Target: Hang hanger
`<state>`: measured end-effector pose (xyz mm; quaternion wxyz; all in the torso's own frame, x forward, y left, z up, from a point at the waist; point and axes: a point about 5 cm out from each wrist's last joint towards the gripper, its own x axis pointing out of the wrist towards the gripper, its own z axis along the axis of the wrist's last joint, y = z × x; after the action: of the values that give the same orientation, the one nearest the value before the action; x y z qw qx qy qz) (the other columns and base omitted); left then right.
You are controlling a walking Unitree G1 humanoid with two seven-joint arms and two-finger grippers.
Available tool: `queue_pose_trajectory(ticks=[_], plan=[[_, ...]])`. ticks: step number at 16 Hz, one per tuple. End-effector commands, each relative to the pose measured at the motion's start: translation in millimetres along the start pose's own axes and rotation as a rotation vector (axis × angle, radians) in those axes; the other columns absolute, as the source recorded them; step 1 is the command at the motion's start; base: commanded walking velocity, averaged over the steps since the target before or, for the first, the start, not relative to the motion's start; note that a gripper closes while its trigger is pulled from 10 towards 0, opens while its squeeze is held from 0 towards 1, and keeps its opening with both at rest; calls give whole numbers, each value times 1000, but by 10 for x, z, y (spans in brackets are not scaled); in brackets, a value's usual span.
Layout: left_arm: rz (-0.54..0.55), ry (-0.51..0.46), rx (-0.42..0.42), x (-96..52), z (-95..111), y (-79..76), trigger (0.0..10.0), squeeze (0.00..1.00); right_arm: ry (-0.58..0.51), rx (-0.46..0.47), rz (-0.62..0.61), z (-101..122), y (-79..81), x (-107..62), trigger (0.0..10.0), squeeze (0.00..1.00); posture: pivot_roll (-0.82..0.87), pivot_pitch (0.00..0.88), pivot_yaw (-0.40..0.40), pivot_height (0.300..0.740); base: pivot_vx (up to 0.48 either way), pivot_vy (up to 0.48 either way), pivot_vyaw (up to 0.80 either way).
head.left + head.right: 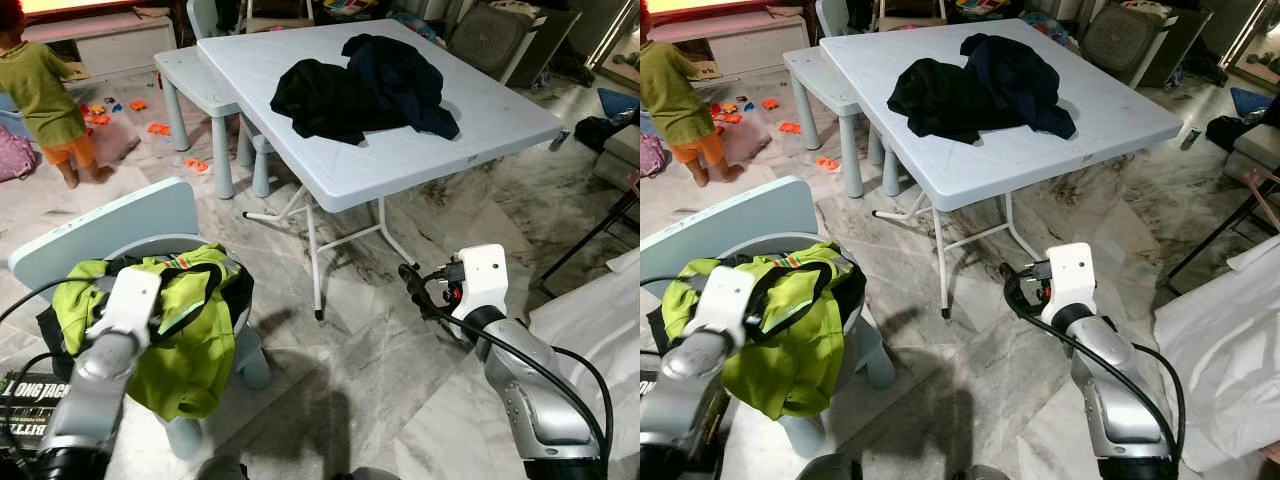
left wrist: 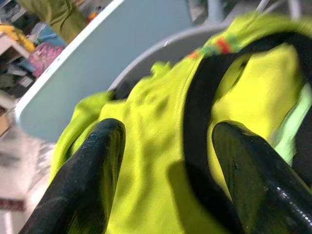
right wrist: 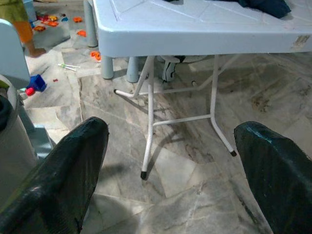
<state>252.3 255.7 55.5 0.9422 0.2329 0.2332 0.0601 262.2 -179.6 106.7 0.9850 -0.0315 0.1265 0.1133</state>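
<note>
Two silver arms reach forward over a grey marble floor (image 1: 350, 350). Farthest left, a person in a green top and orange shorts (image 1: 45, 95) stands among scattered orange toy pieces (image 1: 158, 128). Nearer, the left gripper (image 2: 165, 161) sits low against a bright yellow-green garment with black trim (image 1: 175, 320), which is heaped in a grey tub on a small pale-blue plastic chair with a rounded backrest (image 1: 95, 235). In the left wrist view its black fingers (image 2: 87, 180) are spread apart, with the yellow fabric and a black band showing between them; whether they touch the cloth cannot be told. No hanger can be made out within the bundle.

Beyond the chair, toward the middle, a pale-blue square folding surface on thin white metal legs (image 1: 480, 110) carries a crumpled pile of black and dark navy clothing (image 1: 365, 85).

On the right, the right gripper (image 3: 170, 170) is held above the bare floor, well apart from the surface, fingers wide and holding nothing. A white sheet-like cloth (image 1: 1220, 350) lies at the far right.
</note>
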Motion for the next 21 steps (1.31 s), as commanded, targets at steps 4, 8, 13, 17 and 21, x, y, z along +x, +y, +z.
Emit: queue_pose_trajectory(ticks=[4,8,13,17,21], plan=[[-63,-26,36,-174,-12,106,10000,1000,2,-2,-13,20,-25,31,10000,0,83,0,-69,740,0,0,0],[-285,-13,76,-387,-94,66,10000,1000,3,11,-2,-13,55,66,10000,0,114,0,-53,740,0,0,0],[-482,-6,267,-326,-224,135,10000,0,-3,13,-4,4,30,98,10000,0,101,0,-48,740,0,0,0],[-500,-20,333,-63,-191,241,10000,0,-8,3,-23,20,-19,57,10000,0,57,0,-36,740,0,0,0],[-544,-23,478,96,-211,258,0,0,2,-10,-28,13,-47,-4,10000,0,31,0,-32,740,0,0,0]])
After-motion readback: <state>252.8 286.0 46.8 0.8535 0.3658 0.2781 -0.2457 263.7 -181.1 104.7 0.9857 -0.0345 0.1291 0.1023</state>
